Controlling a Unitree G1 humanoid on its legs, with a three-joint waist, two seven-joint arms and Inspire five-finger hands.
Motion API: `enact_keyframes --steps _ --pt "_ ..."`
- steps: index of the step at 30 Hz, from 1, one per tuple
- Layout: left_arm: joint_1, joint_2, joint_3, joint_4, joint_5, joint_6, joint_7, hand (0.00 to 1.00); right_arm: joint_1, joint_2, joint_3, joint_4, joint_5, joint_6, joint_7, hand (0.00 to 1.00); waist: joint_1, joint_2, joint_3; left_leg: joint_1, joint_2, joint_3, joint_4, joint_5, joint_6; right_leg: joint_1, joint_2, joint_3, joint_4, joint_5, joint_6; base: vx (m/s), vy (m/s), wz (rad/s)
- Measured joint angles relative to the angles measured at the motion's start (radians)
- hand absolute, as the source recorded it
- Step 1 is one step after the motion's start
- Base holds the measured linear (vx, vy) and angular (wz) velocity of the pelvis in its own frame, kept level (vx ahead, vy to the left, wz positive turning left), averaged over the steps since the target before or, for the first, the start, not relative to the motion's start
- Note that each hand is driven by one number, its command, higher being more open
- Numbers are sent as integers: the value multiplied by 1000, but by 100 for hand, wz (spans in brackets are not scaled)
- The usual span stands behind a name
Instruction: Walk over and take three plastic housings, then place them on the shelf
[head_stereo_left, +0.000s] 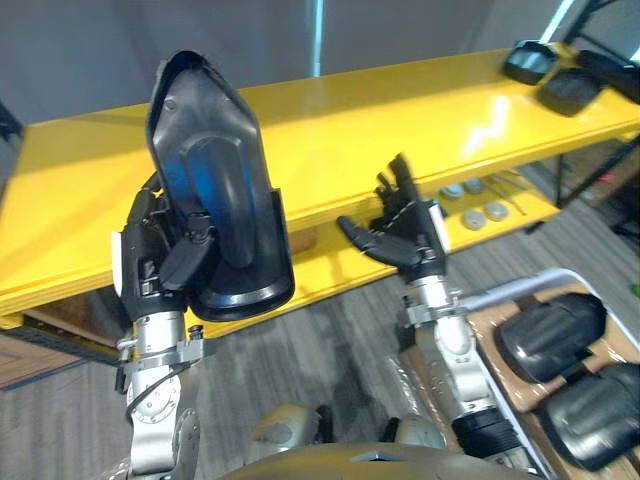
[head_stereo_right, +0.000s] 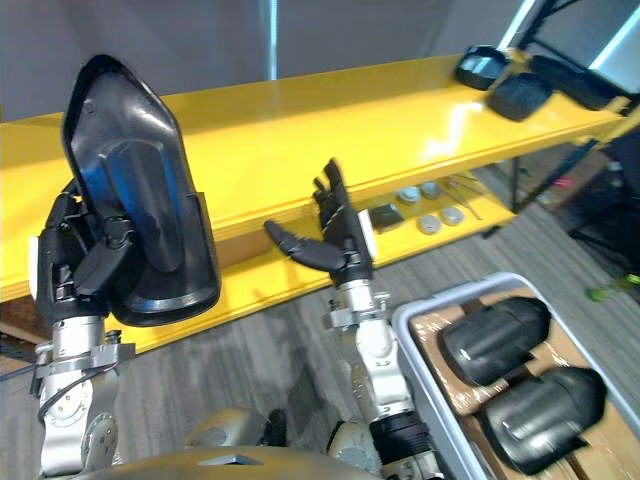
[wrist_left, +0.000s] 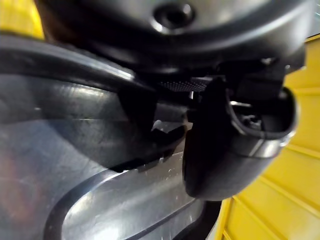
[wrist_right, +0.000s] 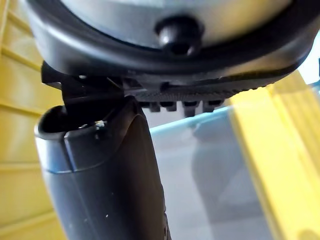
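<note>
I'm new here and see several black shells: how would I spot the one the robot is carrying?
Find the long yellow shelf. Before its left part, the left hand grips a black plastic housing upright, hollow side facing us. The other housings lie on the shelf's right end or in the bin.

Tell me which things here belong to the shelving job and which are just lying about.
Job: glossy black plastic housing, gripped in left hand; yellow shelf; black housings at its far end; spare housings in grey crate.
Lying about: small silver discs on the lower level.
</note>
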Motion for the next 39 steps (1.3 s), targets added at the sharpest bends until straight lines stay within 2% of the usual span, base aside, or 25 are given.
enact_keyframes --steps 2,4,5,6,7,8,9,10,11,12,13,14,15,16,17,18,19,20,21,24,28,32,35,39 --pt "10 -6 2 10 3 0 4 0 -10 -9 -33 -36 25 -14 14 100 -13 11 -11 66 -36 -42 -38 0 0 -17 28 43 -40 18 8 303 73 81" --pt "12 -12 6 10 4 0 3 0 -10 -29 -51 -67 45 -27 36 100 -14 27 -23 100 -47 -67 -60 0 -1 -23 73 55 -70 44 -8 310 33 63" --pt "14 -19 9 10 2 0 3 0 -12 -46 -66 -88 51 -29 52 100 -14 40 -44 109 -53 -85 -68 -1 -2 -33 118 50 -95 78 -27 312 34 63" --pt "14 -25 16 9 -1 0 2 0 -20 -64 -78 -102 57 -30 64 100 -17 44 -53 122 -67 -88 -72 -3 -6 -31 161 30 -123 120 -60 307 41 62" --pt "16 -25 21 9 -1 0 2 0 -26 -70 -84 -103 62 -30 73 100 -20 39 -60 125 -79 -86 -71 -5 -10 -26 179 20 -138 142 -76 308 42 69" --pt "15 -41 26 21 -2 -1 0 0 -35 -90 -101 -103 66 -30 84 100 -36 50 -68 124 -98 -84 -40 -21 -34 2 200 6 -177 186 -142 288 85 70" --pt "16 -65 24 35 -3 0 -8 0 -34 -105 -119 -100 66 -27 84 100 -43 77 -66 95 -92 -69 44 -24 -52 39 190 -4 -217 201 -140 383 193 92" --pt "7 -58 23 44 -3 1 -26 0 -24 -91 -161 -97 66 -24 74 100 -41 66 -54 -26 -31 38 312 -85 -38 109 181 -4 -303 203 -130 260 181 57" --pt "-3 -44 23 46 -3 1 -31 0 -23 -72 -181 -94 65 -23 73 100 -35 63 -45 -53 18 82 395 -120 -35 139 180 -4 -321 204 -130 286 76 44" --pt "-21 -25 25 56 -3 1 -39 0 -17 -47 -209 -92 64 -24 74 100 -34 35 -27 -96 116 122 454 -153 -62 189 160 -27 -343 205 -124 159 -46 22" --pt "-31 -21 25 63 -3 0 -42 0 -14 -44 -220 -93 64 -28 75 100 -38 24 -27 -115 160 131 438 -161 -81 197 148 -39 -344 203 -115 205 1 40" --pt "-59 -22 21 79 -3 -1 -54 0 -10 -44 -251 -99 63 -34 76 100 -42 18 -26 -155 237 135 350 -165 -128 199 128 -53 -340 189 -90 110 83 31" --pt "-72 -22 14 85 -3 -1 -61 0 -10 -44 -268 -100 63 -37 76 100 -42 19 -27 -164 267 128 275 -148 -155 198 119 -53 -329 184 -75 220 252 31" --pt "-97 -21 -26 102 -3 0 -75 0 -1 -39 -313 -98 56 -39 59 100 -54 21 -25 -135 302 147 83 36 -190 197 82 -48 -289 156 -22 225 265 16" --pt "-100 -19 -35 106 -3 0 -79 0 1 -34 -318 -98 51 -38 52 100 -56 15 -22 -124 285 147 70 43 -183 195 67 -44 -285 153 -19 214 289 22" --pt "-105 -7 -56 107 -2 1 -90 0 1 -25 -325 -102 42 -38 30 100 -79 1 -24 -100 238 160 24 56 -165 194 23 -41 -288 162 -5 164 327 11" --pt "-118 16 -71 107 -1 5 -109 0 -6 -25 -326 -105 41 -38 6 100 -89 -11 -20 -89 210 180 8 58 -160 197 -5 -29 -304 167 2 133 314 2" --pt "-126 29 -77 106 -1 13 -116 0 -8 -24 -326 -105 41 -38 -2 100 -89 -15 -20 -85 202 193 6 58 -159 198 -13 -19 -314 176 15 143 322 -23" --pt "-138 51 -85 106 0 31 -129 0 -7 -23 -326 -106 42 -36 -16 100 -90 -20 -19 -72 192 212 -4 57 -156 204 -23 -8 -334 196 43 76 145 -30" --pt "-150 76 -98 93 8 87 -154 0 33 -7 -349 -158 43 -25 -28 100 -103 -26 -17 -37 186 236 -8 35 -139 235 -26 10 -372 214 55 68 92 -35" --pt "-157 77 -162 30 8 168 -174 0 100 25 -402 -238 43 -21 -41 100 -140 -38 -17 -22 192 257 -21 19 -140 236 -16 47 -393 215 55 18 -1 -31" --pt "-255 92 -247 31 8 269 -186 0 182 29 -422 -285 42 23 -47 100 -183 -45 -19 -17 213 289 -12 -2 -148 225 2 92 -401 215 49 -69 -14 -35" --pt "-351 104 -278 65 7 317 -133 0 214 29 -423 -287 42 56 -44 100 -216 -48 -19 -7 226 332 -13 -3 -149 204 11 131 -397 216 40 -56 -2 -44" --pt "-550 101 -268 262 27 326 65 0 264 29 -425 -287 45 88 -28 100 -269 -48 -19 0 248 386 -7 -8 -157 176 30 188 -396 228 36 -40 -4 -44"
